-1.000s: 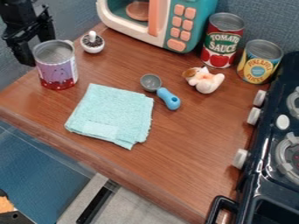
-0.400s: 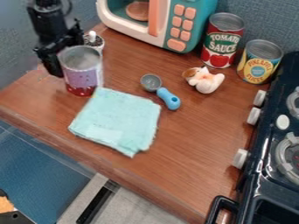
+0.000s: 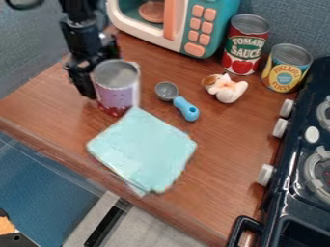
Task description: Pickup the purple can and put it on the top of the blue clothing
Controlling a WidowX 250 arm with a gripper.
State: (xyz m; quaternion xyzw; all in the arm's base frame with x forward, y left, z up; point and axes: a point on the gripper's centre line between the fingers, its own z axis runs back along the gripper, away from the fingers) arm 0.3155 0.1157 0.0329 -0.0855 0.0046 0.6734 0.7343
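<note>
At the upper left, my gripper is shut on the purple can, one finger along its left side and the rest partly hidden behind it. The can is upright, open end up, with a purple label and a red lower band. Its lower right side meets the top corner of the light blue cloth, which lies fairly flat on the brown counter, turned at an angle near the front edge. The can stands beside the cloth, not over it.
A blue-handled scoop and a small white figure lie right of the can. Behind are a toy microwave, a tomato can and a pineapple can. A dark stove borders the right.
The gripper and can have moved right and slightly toward the front. The cloth has shifted the same way and rotated, its lower corner now nearer the counter's front edge.
</note>
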